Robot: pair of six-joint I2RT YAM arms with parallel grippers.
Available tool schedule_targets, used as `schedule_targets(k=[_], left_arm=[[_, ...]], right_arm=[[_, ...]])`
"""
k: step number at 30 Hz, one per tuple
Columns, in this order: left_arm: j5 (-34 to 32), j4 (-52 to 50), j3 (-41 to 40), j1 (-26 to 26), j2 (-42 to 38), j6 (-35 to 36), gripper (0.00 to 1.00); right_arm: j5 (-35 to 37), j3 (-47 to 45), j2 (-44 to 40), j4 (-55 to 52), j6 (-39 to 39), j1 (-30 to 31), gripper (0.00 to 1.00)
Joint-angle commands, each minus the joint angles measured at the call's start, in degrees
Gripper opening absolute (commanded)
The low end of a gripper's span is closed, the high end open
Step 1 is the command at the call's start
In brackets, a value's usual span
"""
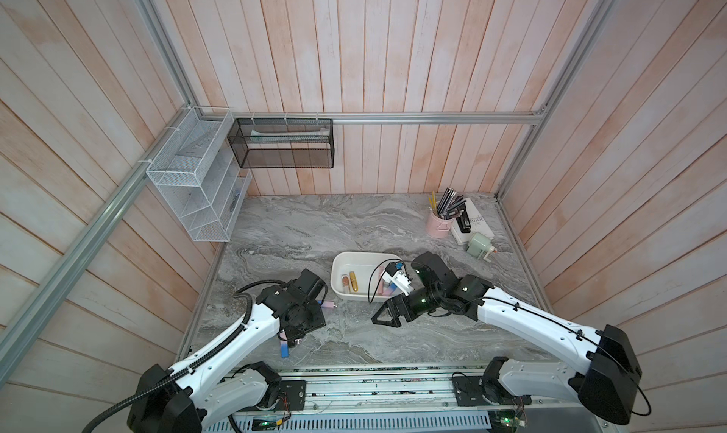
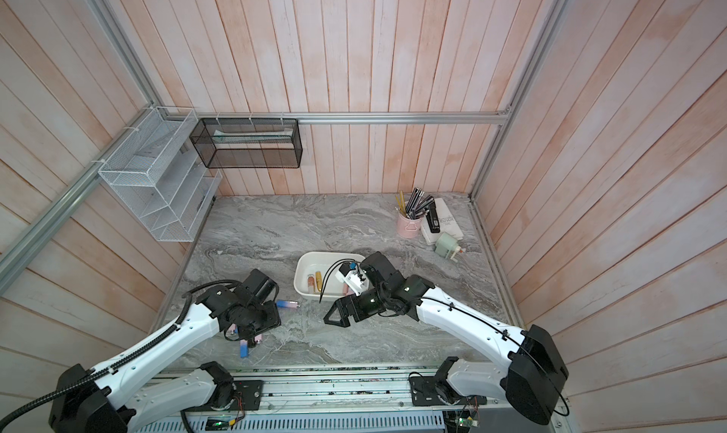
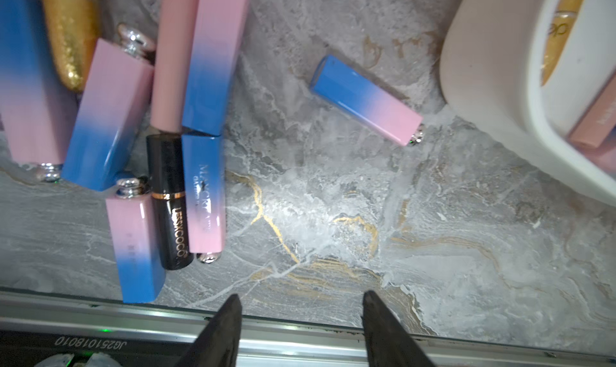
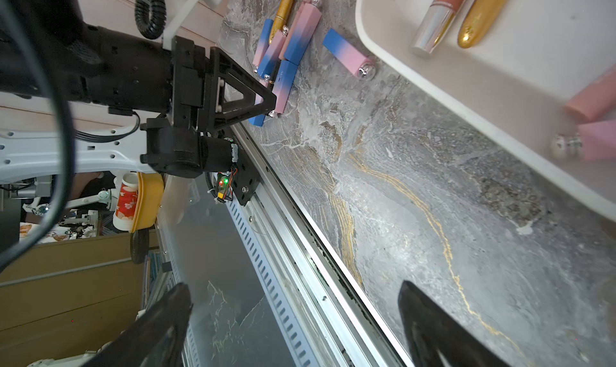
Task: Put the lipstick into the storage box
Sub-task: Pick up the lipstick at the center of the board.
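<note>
The storage box [image 1: 341,262], a white rounded tub, sits mid-table and holds several lipsticks, among them a gold one [image 1: 353,282]. A lone blue-to-pink lipstick [image 3: 365,100] lies on the marble just left of the box, also seen in a top view [image 1: 327,304]. Several more lipsticks [image 3: 203,188] lie bunched near the front left, mostly under the left arm in the top views. My left gripper [image 3: 301,302] hangs open over the table's front edge, beside that bunch, with nothing between its fingers. My right gripper [image 4: 295,290] stands wide open and empty in front of the box [image 4: 383,48].
At the back right stand a pink pencil cup [image 1: 438,224], a book with a stapler [image 1: 470,222] and a green sharpener [image 1: 480,244]. A white wire rack [image 1: 192,183] and a black mesh basket [image 1: 281,144] hang on the walls. A metal rail [image 1: 373,372] edges the table front.
</note>
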Motion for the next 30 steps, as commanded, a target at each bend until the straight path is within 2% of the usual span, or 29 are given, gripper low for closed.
schedule_targets(k=[1,13,20,30], left_arm=[[-1.6,0.0,-2.6,0.0,-1.5,-3.8,0.6],[-5.6,3.7,-6.8,0.1,0.9,-5.3,0.6],[-8.7,3.3,-5.6,1.0,3.1,-5.0,0.64],[-8.5,6.4,-4.7,3.1,7.6,-2.6,0.64]], right_arm=[[0.9,0.4,0.3,1.8,1.2,1.6,0.98],[2.3,-0.9,-2.1,1.7,2.5,3.3,0.98],[2.7,-1.2,-2.6,1.4,1.9,3.3,0.98],[0.9,-1.9,-2.9,0.4,-0.4,0.6,0.98]])
